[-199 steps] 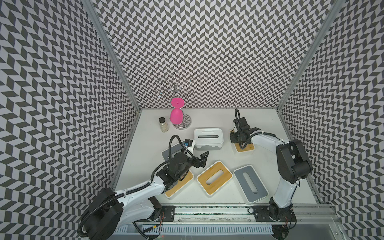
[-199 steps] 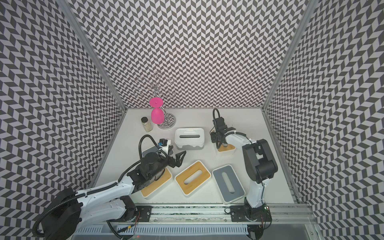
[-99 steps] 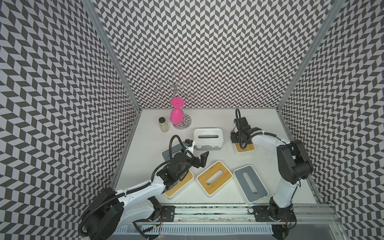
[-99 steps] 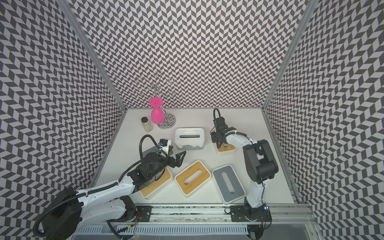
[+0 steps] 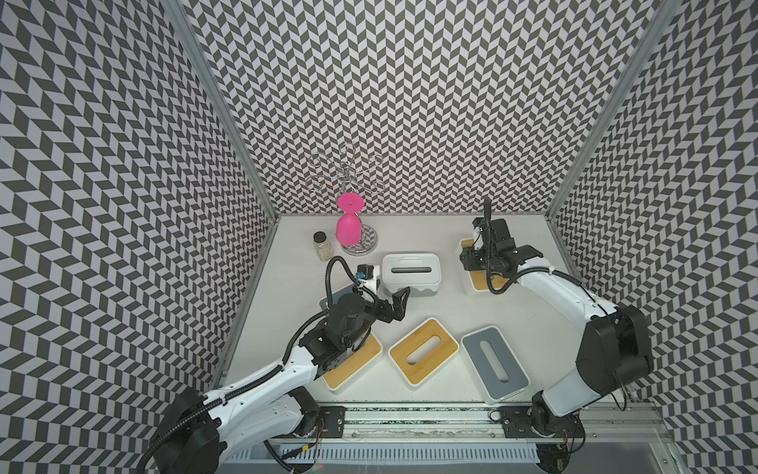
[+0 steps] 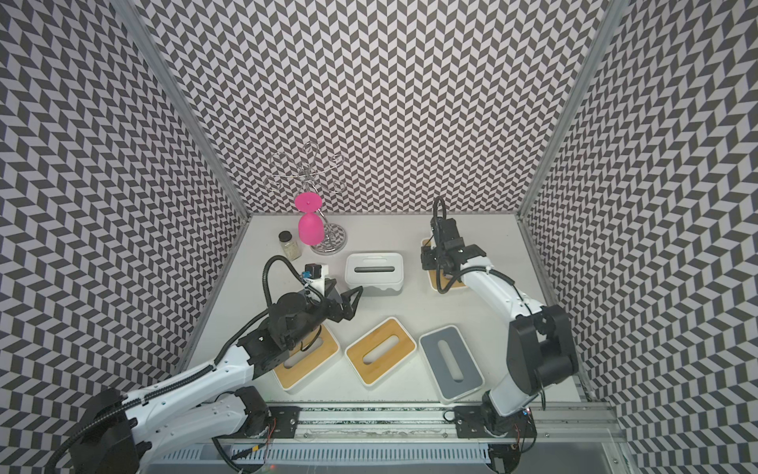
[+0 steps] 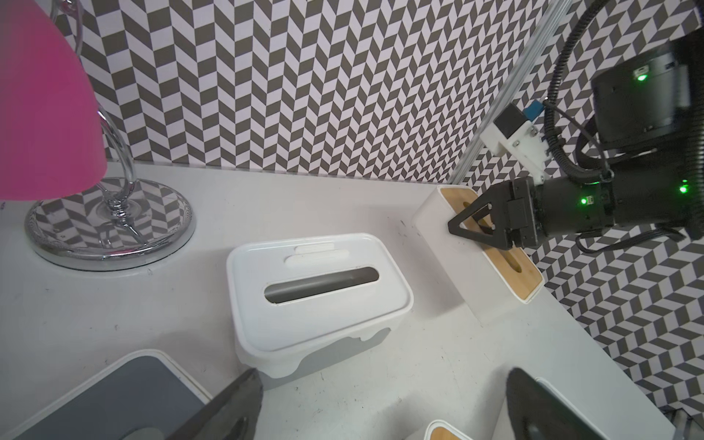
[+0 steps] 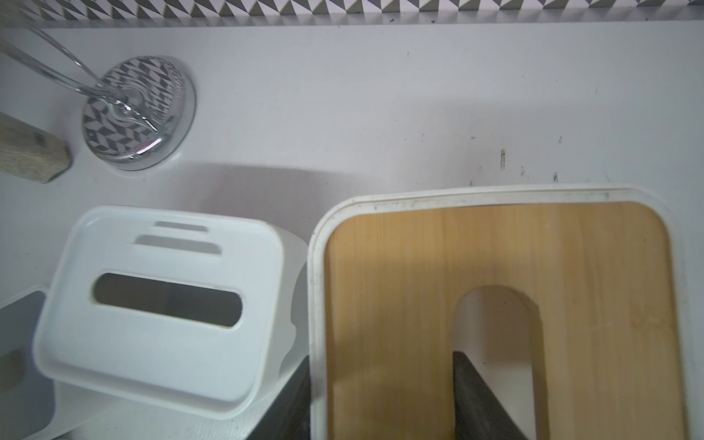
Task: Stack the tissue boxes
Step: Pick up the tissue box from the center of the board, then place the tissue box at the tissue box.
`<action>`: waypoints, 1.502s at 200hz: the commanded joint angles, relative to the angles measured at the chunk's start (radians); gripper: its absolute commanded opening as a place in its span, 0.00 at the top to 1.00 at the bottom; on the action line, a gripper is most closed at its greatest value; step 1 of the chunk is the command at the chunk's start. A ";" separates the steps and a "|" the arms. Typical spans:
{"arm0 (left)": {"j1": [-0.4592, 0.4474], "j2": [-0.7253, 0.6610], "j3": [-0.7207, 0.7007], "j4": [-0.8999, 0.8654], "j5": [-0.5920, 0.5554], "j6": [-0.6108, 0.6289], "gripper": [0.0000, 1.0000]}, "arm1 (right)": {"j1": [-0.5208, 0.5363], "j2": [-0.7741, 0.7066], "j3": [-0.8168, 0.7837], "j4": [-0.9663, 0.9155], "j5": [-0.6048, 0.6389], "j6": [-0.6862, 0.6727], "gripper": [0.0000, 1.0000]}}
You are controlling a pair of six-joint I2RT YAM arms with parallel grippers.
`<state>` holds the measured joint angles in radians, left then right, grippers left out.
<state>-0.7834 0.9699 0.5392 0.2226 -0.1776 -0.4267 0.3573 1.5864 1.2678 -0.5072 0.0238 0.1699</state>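
Six tissue boxes are seen, five of them lying singly on the desk. The right tool is pressed together on the far bamboo-lidded box, at the far right of the desk: one finger is set down inside the lid's slot and the other is laid against the outside of the box's long wall, so that wall and lid edge are pinched between them. This box is seen held up above the desk, just beside the white box, which stands at mid-desk with its slot facing up.

The left tool is held spread wide and empty, well above the desk and near the front of the white box. Under the left arm the near-left bamboo-lidded box is partly covered, and the left grey-lidded box is mostly hidden behind the wrist in both top views. Toward the front edge, the middle bamboo-lidded box and the right grey-lidded box are placed side by side, close but apart.

At the far left corner a pink glass is hung upside down on a chrome stand, with a small jar beside it.
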 commanded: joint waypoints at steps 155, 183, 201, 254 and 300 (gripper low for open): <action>0.174 -0.016 0.081 -0.203 0.056 -0.203 0.01 | 0.288 0.214 0.352 -0.046 0.005 -0.016 0.58; 0.184 -0.016 0.075 -0.202 0.053 -0.209 0.01 | 0.304 0.275 0.398 -0.049 0.005 -0.026 0.58; 0.192 -0.015 0.073 -0.204 0.053 -0.209 0.01 | 0.311 0.313 0.433 -0.067 0.012 -0.032 0.58; 0.217 -0.015 0.056 -0.193 0.065 -0.215 0.00 | 0.343 0.402 0.504 -0.086 0.010 -0.048 0.58; 0.228 -0.019 0.039 -0.179 0.077 -0.223 0.00 | 0.367 0.445 0.522 -0.090 0.007 -0.063 0.55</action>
<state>-0.5648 0.9554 0.5877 0.0292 -0.1101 -0.6308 0.7078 2.0037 1.7626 -0.6289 0.0460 0.1169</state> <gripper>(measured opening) 0.995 0.491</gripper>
